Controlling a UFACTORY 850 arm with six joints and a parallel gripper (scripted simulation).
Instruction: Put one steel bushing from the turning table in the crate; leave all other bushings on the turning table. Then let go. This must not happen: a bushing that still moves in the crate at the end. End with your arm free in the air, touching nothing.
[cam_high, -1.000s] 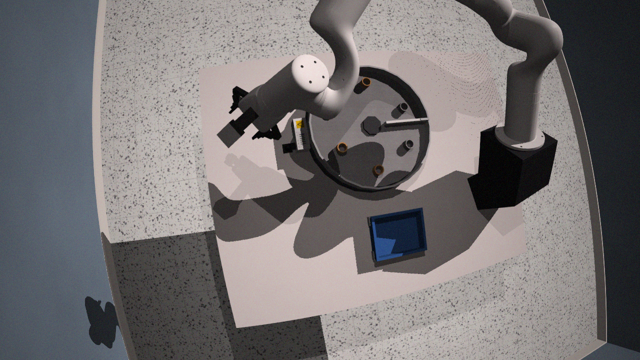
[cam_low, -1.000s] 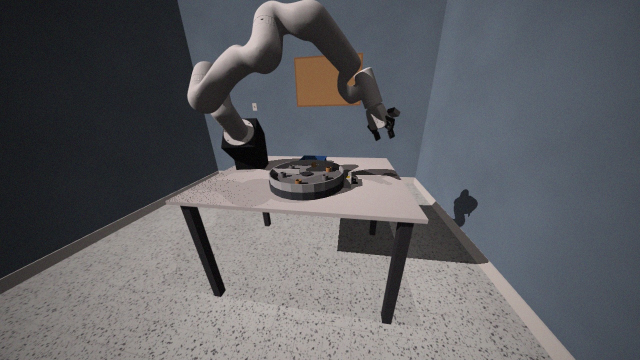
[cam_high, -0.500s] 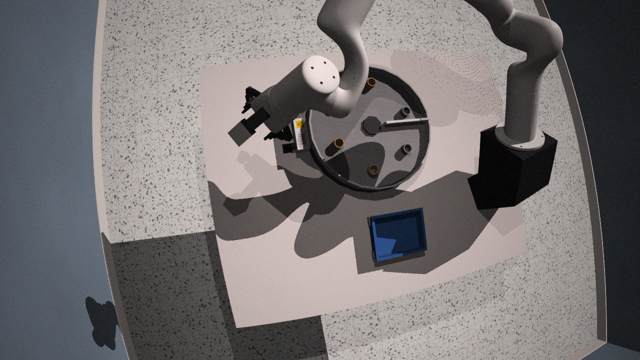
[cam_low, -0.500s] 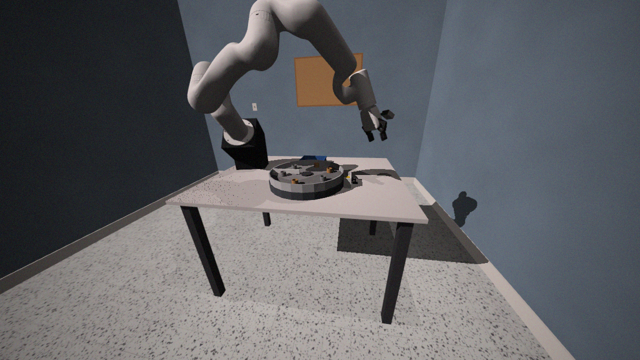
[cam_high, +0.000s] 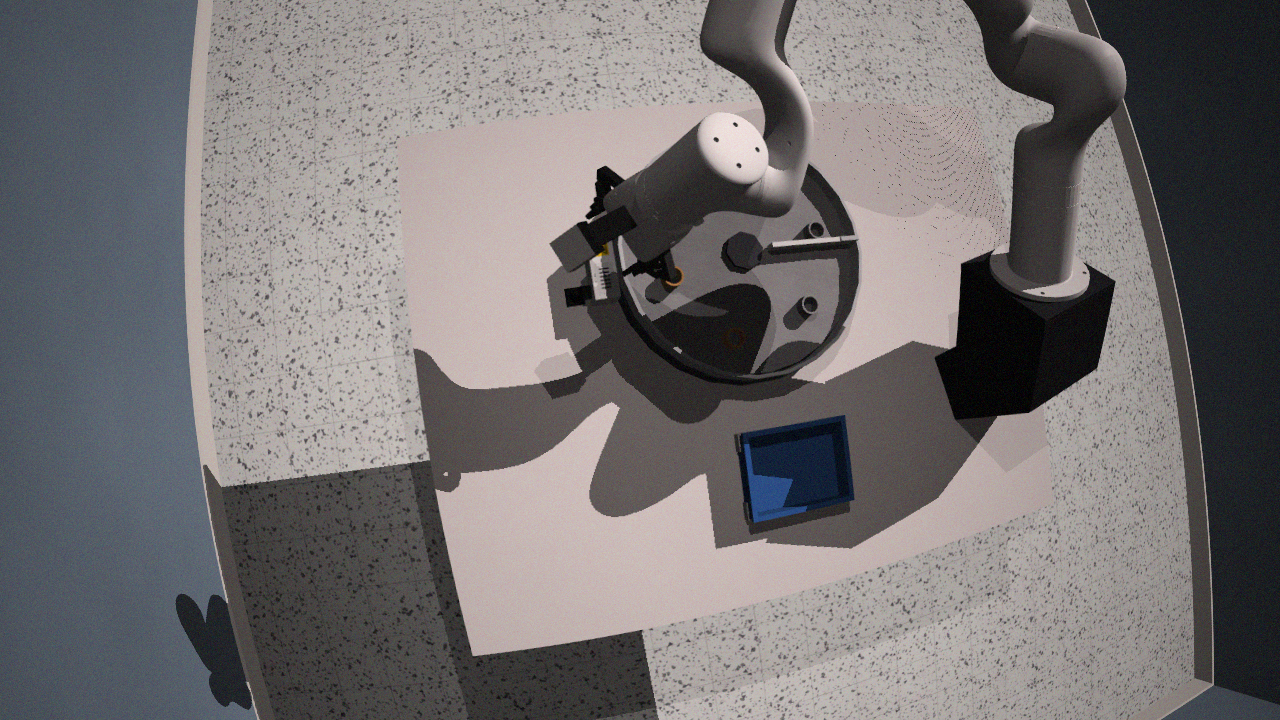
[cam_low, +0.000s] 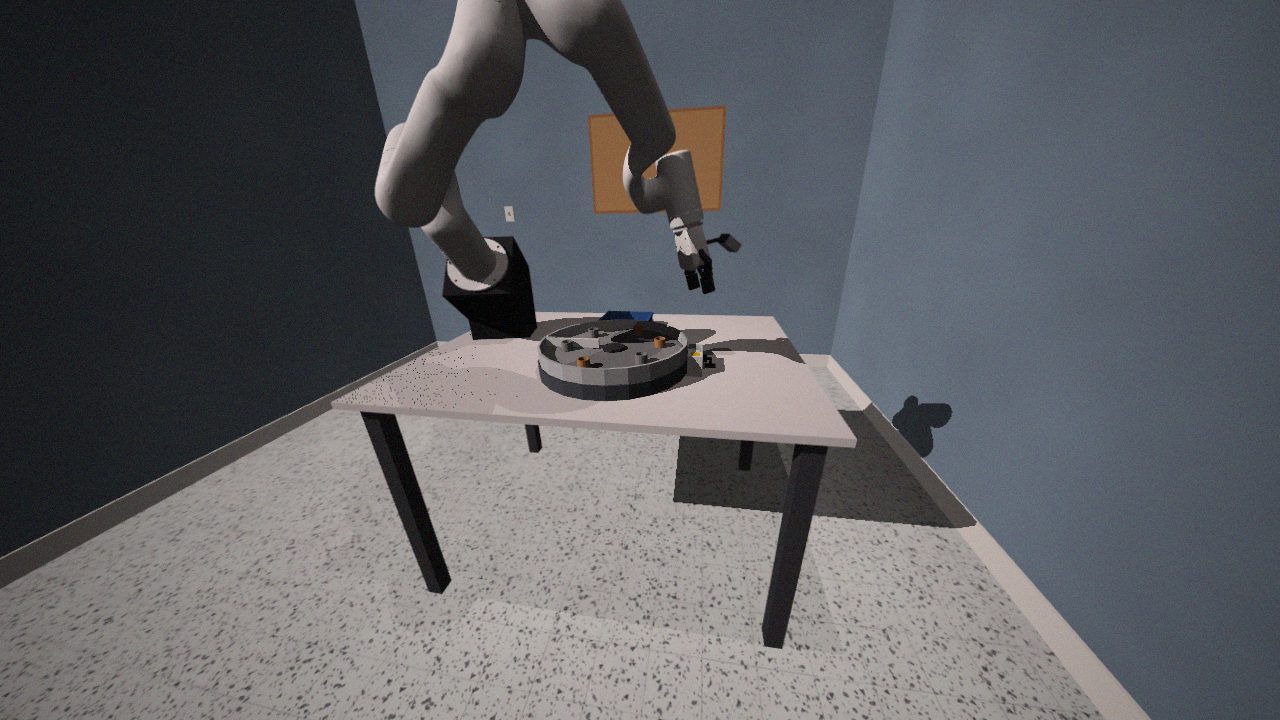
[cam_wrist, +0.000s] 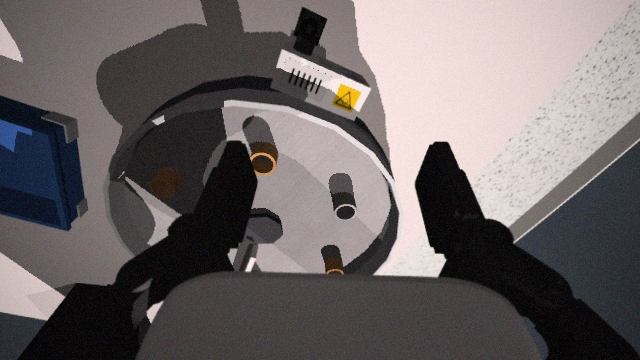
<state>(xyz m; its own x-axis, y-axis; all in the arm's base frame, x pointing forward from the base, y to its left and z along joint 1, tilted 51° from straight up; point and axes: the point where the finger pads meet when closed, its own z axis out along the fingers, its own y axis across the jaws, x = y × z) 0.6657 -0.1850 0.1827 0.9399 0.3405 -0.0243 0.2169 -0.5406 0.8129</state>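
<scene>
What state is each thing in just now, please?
pincer: open, empty, above the turntable
crate: holds no bushing
steel bushings: upright on the turntable
brass bushings: upright on the turntable
turntable: loaded; whether it is turning cannot be told

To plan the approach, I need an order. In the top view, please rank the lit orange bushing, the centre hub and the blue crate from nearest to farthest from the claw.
1. Lit orange bushing: right beside the open claw, on the turning table's left part.
2. Centre hub: in the table's middle.
3. Blue crate: off the turning table, toward the picture's bottom.
</scene>
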